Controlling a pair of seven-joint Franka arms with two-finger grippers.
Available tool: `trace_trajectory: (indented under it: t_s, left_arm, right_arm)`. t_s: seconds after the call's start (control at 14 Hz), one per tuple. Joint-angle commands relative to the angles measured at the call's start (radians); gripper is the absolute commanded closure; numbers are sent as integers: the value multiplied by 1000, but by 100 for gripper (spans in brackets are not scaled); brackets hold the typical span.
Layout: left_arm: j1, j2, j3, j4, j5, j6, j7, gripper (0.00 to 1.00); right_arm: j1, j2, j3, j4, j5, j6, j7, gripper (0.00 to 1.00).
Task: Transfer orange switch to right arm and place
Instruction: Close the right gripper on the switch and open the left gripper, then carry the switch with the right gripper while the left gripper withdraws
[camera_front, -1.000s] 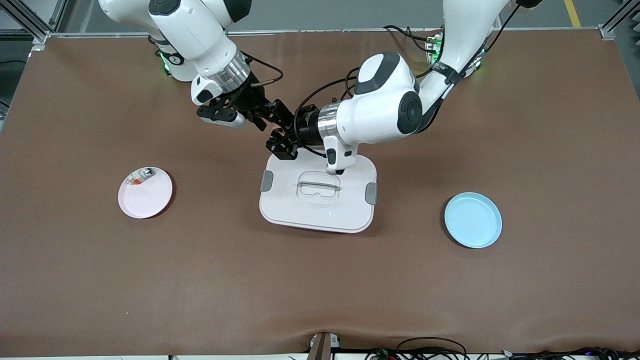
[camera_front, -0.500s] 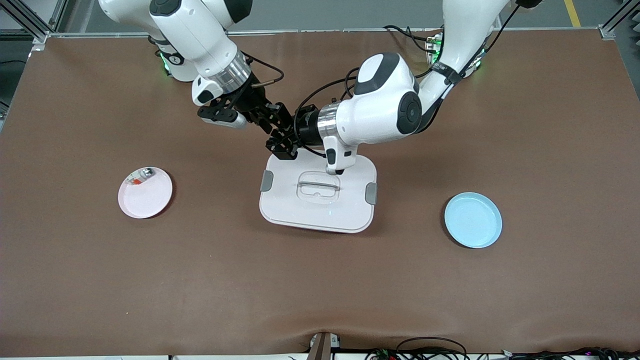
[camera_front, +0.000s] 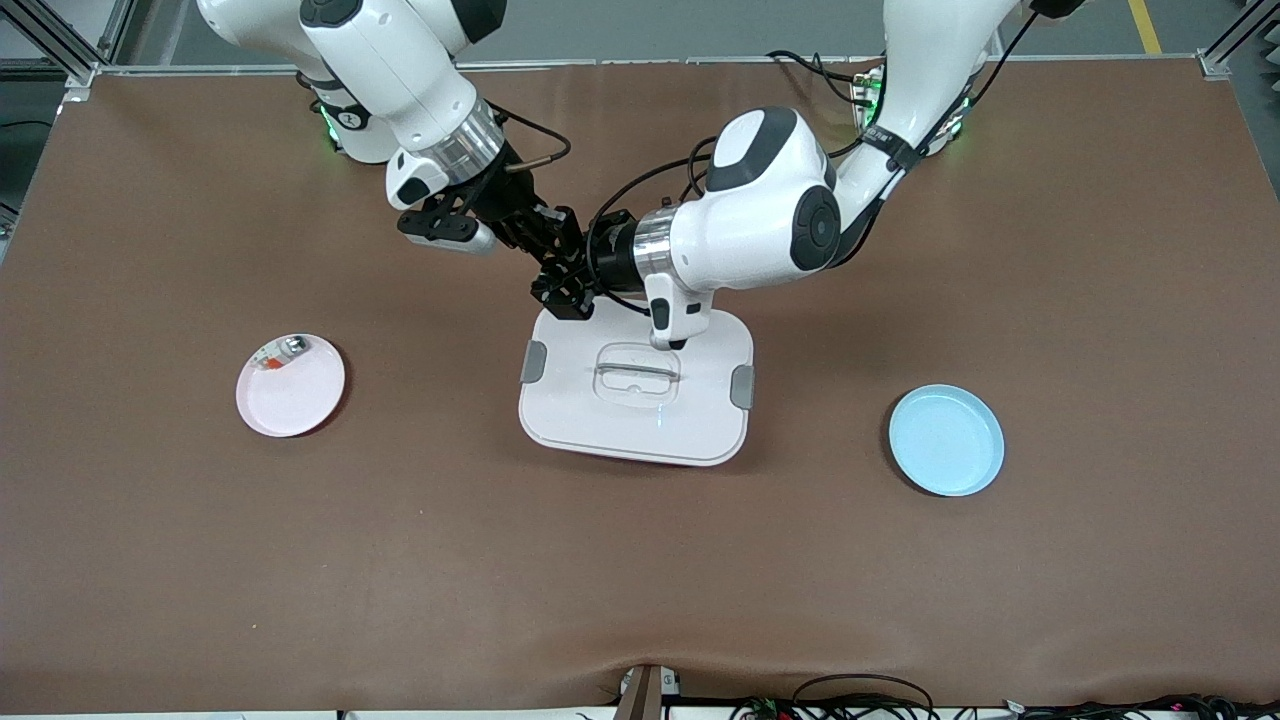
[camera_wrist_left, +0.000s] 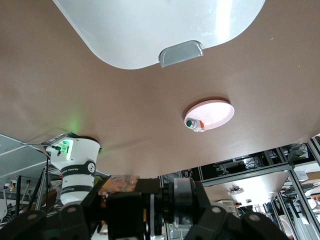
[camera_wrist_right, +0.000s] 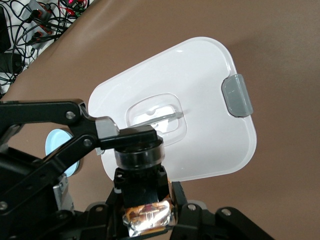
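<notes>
Front view: left gripper (camera_front: 562, 287) and right gripper (camera_front: 553, 252) over white box (camera_front: 700, 410) rim, both apparently clamped on barely visible orange switch (camera_wrist_left: 120, 184). Confirm right's pinch, then open left and retreat slowly.

The brown table covering (camera_front: 300, 560) looks like smooth vinyl or imitation leather, faintly mottled, with a soft ripple along the edge nearest the front camera; the white rectangular container lid (camera_front: 700, 420) is smooth glossy plastic — it throws back a light streak — with duller grey plastic side clips (camera_front: 534, 361) and a clear glossy handle recess (camera_front: 637, 374); the round pink plate (camera_front: 295, 395) and the round pale-blue plate (camera_front: 946, 440) look like smooth plastic with a low sheen; the arms' white shells (camera_front: 760, 225) are glossy plastic, ringed by brushed-metal wrist bands (camera_front: 651, 247); the black gripper linkages (camera_wrist_right: 55, 130) are matt.
</notes>
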Motion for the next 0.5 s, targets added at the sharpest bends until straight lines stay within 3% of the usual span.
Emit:
trace_trajectory:
  t_s: [0.0,0.21,0.43]
  left_arm:
    - [0,-3,2,22,-5,-2,-23,0]
    - [11,-14,8,22,7,-4,-32,0]
    - [20,-27,16,24,160,-10,-32,0]
  right_arm:
    - [9,11,-6,17,16,-18,0,100]
    - [9,8,-4,28,16,-32,1,100]
    - [-6,6,-10,133,16,-226,-2,100]
